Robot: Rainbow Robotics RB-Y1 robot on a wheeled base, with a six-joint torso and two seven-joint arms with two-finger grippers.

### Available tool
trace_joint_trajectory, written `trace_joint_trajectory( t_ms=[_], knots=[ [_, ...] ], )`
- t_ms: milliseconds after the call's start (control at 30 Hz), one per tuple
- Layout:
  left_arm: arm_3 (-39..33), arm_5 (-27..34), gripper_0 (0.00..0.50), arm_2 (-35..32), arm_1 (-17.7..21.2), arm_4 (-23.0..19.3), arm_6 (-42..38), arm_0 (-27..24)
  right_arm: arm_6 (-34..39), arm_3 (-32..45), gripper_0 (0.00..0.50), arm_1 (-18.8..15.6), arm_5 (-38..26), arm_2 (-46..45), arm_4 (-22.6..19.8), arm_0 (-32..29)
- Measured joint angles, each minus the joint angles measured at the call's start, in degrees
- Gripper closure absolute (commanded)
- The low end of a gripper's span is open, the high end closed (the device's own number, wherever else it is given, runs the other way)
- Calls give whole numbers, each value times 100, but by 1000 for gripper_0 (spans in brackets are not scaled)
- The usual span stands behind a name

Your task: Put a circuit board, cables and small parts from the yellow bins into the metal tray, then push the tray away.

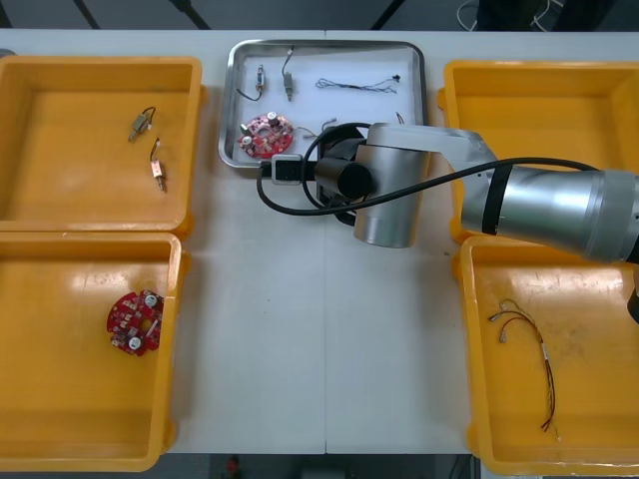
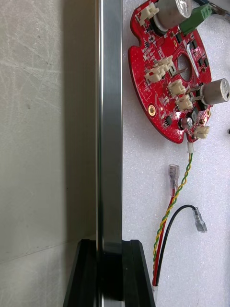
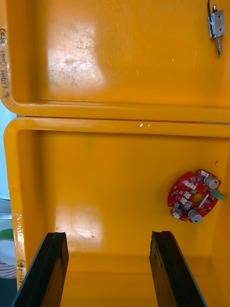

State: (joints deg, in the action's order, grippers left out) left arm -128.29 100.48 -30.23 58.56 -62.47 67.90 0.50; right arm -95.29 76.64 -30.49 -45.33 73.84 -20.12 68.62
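Sitting at the far middle of the table (image 1: pixel 319 349), between the far left bin (image 1: pixel 100 62) and the far right bin (image 1: pixel 539 68), the metal tray (image 1: pixel 324 44) holds a red circuit board (image 1: pixel 267 135) in its near left corner, two small metal parts (image 1: pixel 262 78) farther in, and a thin cable (image 1: pixel 357 84) toward its far right. With those things in it, loading looks finished and the push looks like the step in hand. The right end effector (image 2: pixel 109 244) straddles the tray's near rim (image 2: pixel 109 120), one black finger outside over the table and the other inside on the white floor, pinching the upright steel wall between them. Such a grip gives firm purchase, so the tray should slide as one piece rather than slip off a fingertip. A red and yellow cable (image 2: pixel 179 189) and a black cable (image 2: pixel 167 230) lie just beside the inner finger, close enough that they might be nudged. The right arm (image 1: pixel 539 205) reaches in over the right-hand bins, above the near right bin (image 1: pixel 589 299), where spare cables (image 1: pixel 544 351) lie. At the other side the left end effector (image 3: pixel 109 235) hangs with its fingers spread wide, holding nothing, over the near left bin (image 1: pixel 90 244), which holds a second circuit board (image 1: pixel 135 321). It appears parked, well clear of the tray's path. More loose parts (image 1: pixel 140 124) lie in the far left bin.
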Motion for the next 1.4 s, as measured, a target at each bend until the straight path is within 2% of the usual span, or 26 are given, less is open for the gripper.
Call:
trace_joint_trajectory(
  t_ms=[33,67,133,500,767,867,967,1233,1400],
  knots=[
    [0,0,0,0,0,0,0,0,0,0,195,0,0,0,0,0],
    [0,0,0,0,0,0,0,0,0,0,151,1,0,0,0,0],
    [0,0,0,0,0,0,0,0,0,0,0,9,0,0,0,0],
    [0,0,0,0,0,0,0,0,-16,45,0,42,-95,-3,0,26],
    [-1,0,0,0,0,0,0,0,-371,722,0,44,-1236,-208,-1,41],
    [-1,0,0,0,0,0,0,0,-373,1104,0,46,-1901,-382,-67,42],
    [-1,0,0,0,0,0,0,0,-381,1374,0,46,-2451,-619,-422,43],
    [-1,0,0,0,0,1,0,0,-451,1813,0,48,-4372,-1815,-1712,44],
    [-1,0,0,0,0,1,0,0,89,1958,0,2,-5145,-2495,-2318,43]
  ],
)
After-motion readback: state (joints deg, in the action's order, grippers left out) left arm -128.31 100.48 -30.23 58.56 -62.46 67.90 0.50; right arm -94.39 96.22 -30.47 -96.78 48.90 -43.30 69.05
